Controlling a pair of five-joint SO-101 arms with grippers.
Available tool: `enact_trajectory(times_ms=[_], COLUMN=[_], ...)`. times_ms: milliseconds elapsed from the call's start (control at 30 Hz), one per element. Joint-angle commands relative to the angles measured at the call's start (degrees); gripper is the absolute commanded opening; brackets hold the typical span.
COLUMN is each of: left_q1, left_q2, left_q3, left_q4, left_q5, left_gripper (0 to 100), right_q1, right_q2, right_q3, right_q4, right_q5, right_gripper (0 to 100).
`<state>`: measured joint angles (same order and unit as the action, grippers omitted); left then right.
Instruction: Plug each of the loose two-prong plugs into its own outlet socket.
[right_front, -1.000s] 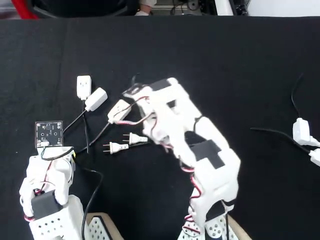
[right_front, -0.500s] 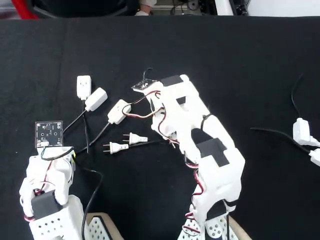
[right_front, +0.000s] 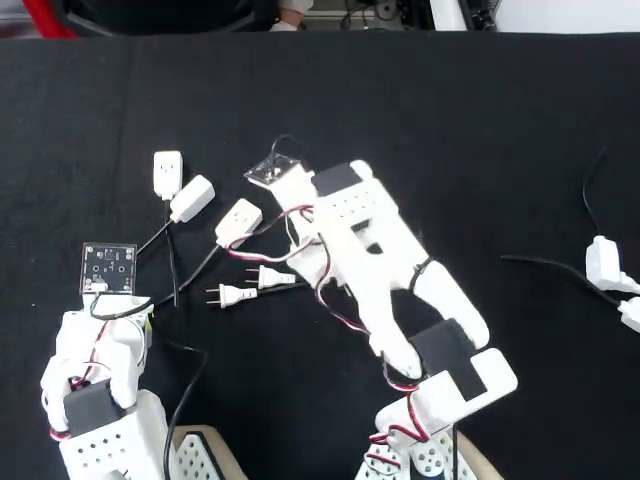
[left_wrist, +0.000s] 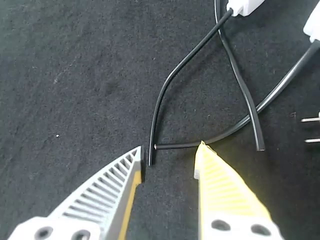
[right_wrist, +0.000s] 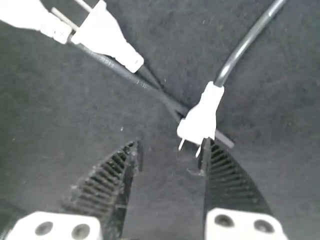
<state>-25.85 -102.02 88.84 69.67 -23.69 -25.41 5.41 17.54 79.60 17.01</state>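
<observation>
In front of me, the black cloth-covered counter (right_front: 480, 120) carries three white plastic outlet sockets (right_front: 192, 198) at ten o'clock, three white two-prong plugs (right_front: 230, 295) at eight among thin black cables (left_wrist: 151, 135), and further white sockets (right_front: 603, 262) at three.

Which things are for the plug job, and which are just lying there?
For the job:
three loose plugs
three white outlet sockets

Just lying about:
black cord pieces near the table's edge
red thing behind the table

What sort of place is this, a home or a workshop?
Probably a robotics lab bench: the left arm and right arm stand side by side at a black-covered table, with loose plugs and outlet sockets laid out as practice.
</observation>
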Motion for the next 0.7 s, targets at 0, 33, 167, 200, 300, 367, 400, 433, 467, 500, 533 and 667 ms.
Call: enact_trajectory(times_ms=[0, 33, 167, 200, 300, 367, 400, 433, 467, 500, 533, 667], left_q1=[0.0, 0.0, 0.0, 0.0, 0.0, 0.0, 0.0, 0.0, 0.0, 0.0, 0.0, 0.0], left_q2=[0.1, 0.1, 0.1, 0.1, 0.1, 0.1, 0.1, 0.1, 0.1, 0.1, 0.1, 0.1], left_q3=[-0.3, -0.3, -0.2, -0.2, -0.2, -0.2, -0.2, -0.2, -0.2, -0.2, -0.2, -0.2], left_q4=[-0.9, -0.9, -1.1, -1.1, -1.1, -1.1, -1.1, -1.1, -1.1, -1.1, -1.1, -1.1], left_q5=[-0.4, -0.4, -0.4, -0.4, -0.4, -0.4, -0.4, -0.4, -0.4, -0.4, -0.4, -0.4], left_gripper=[18, 18, 18, 18, 18, 18, 18, 18, 18, 18, 18, 18], right_q1=[-0.2, -0.1, -0.1, -0.1, -0.1, -0.1, -0.1, -0.1, -0.2, -0.2, -0.3, 0.0], right_q2=[0.7, 1.2, 2.3, 2.3, 2.3, 2.3, 2.2, 1.9, 1.9, 1.9, 2.0, 2.4], right_q3=[0.7, 0.8, 0.9, 1.0, 1.1, 2.1, 2.6, 3.0, 3.2, 3.2, 3.2, 3.6], right_q4=[-3.7, -3.7, -4.0, -4.0, -3.9, -4.0, -4.0, -4.0, -4.0, -4.0, -4.3, -6.4], right_q5=[-0.6, -0.6, -0.6, -0.5, -0.5, -0.5, -0.5, -0.5, -0.5, -0.5, -0.5, -0.5], right_gripper=[18.3, 18.3, 18.3, 18.3, 18.4, 18.5, 18.5, 18.5, 18.5, 18.5, 18.5, 18.5])
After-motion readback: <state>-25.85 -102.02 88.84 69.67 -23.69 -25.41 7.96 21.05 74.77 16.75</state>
